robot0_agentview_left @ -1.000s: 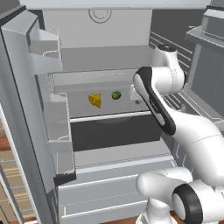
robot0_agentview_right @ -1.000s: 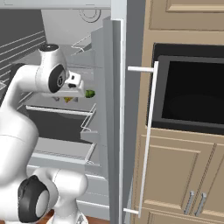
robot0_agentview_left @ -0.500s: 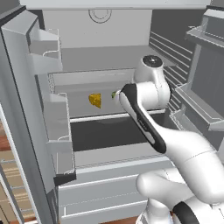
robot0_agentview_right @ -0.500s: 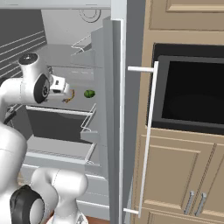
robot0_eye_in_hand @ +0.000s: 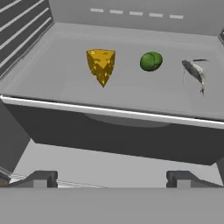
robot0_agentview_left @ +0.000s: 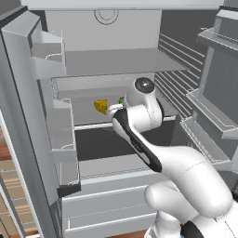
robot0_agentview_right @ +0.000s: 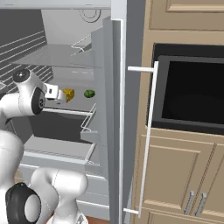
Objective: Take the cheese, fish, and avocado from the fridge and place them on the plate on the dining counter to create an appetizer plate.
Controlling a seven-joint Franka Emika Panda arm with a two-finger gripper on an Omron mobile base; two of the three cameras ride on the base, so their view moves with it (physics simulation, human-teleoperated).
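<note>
1. Over the last second my arm swung left across the open silver-grey double-door fridge (robot0_agentview_left: 116, 56), so that my forearm, which had stood off to the right of the middle shelf, came to lie in front of it, with my gripper (robot0_eye_in_hand: 109, 179) turned toward the food.
2. My jaws stood spread wide and held nothing; in the hand view the two dark finger tips (robot0_eye_in_hand: 41, 178) sat well apart below the shelf's front edge.
3. On that middle shelf lay all three items: the small yellow-orange speckled cheese wedge (robot0_eye_in_hand: 101, 64), to its right the dark green rounded avocado (robot0_eye_in_hand: 151, 61), and right of the avocado the pale grey elongated fish (robot0_eye_in_hand: 194, 71). None touched another.
4. From the right base view the cheese (robot0_agentview_right: 68, 94) lay nearest my hand, with the avocado (robot0_agentview_right: 89, 93) beyond it.
5. I judged the step in hand was the reach for the first item, probably the cheese, since it sat closest to my centre line.
6. To do it well, I would have to rise over the shelf's front rail, centre the wedge between the fingers, and close across its flat faces rather than its tapering point.
7. I would also keep clear of the avocado, which could roll if nudged.
</note>
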